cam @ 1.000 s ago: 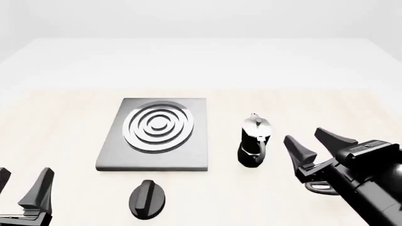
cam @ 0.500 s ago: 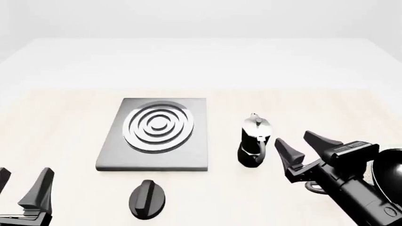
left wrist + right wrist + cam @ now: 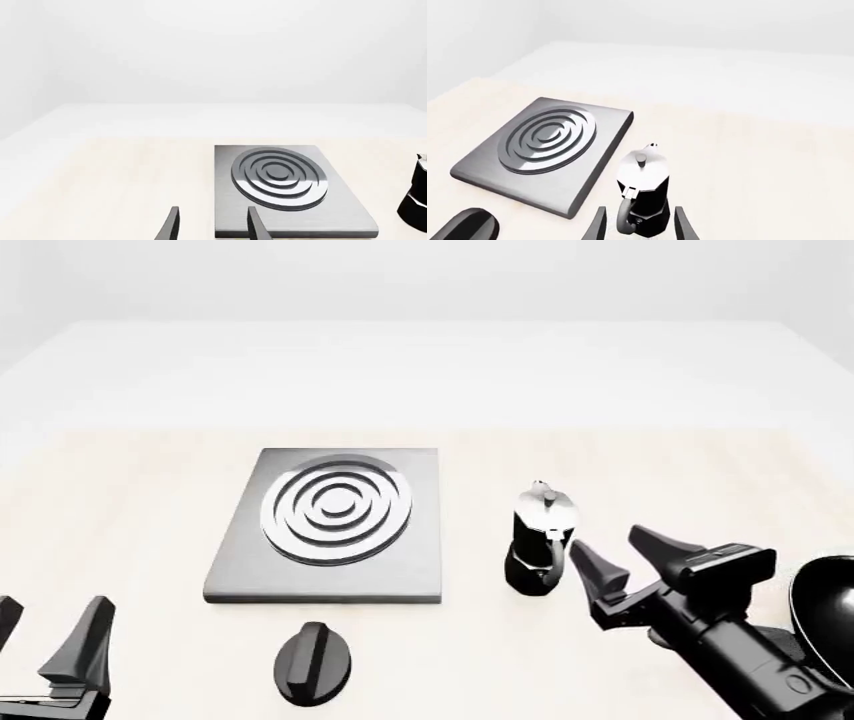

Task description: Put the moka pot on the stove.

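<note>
So far nothing has been lifted: the moka pot [image 3: 541,538] stands upright on the table [image 3: 147,490], just to the right of the stove [image 3: 400,570] and apart from its edge, with its curved handle turned toward the arms. The right gripper [image 3: 625,558] sits close beside the pot on its near right, jaws spread wide and holding nothing; in the right wrist view the pot's lower body appears between the two fingertips, though it is hard to tell whether either finger touches it, and probably neither does. The left gripper [image 3: 47,635] rests low at the near left corner, well away from the pot, its jaws likewise apart and empty. By my reading, the grasp, the lift, the carry leftward and the setting down on the burner rings all remain to be done. A small black oval knob [image 3: 312,662] lies in front of the stove, and the rounded edge of a frying pan [image 3: 825,615] shows behind the right arm. The tabletop is pale, wood-toned and flat, running back to a plain white surround with no other furniture visible.
</note>
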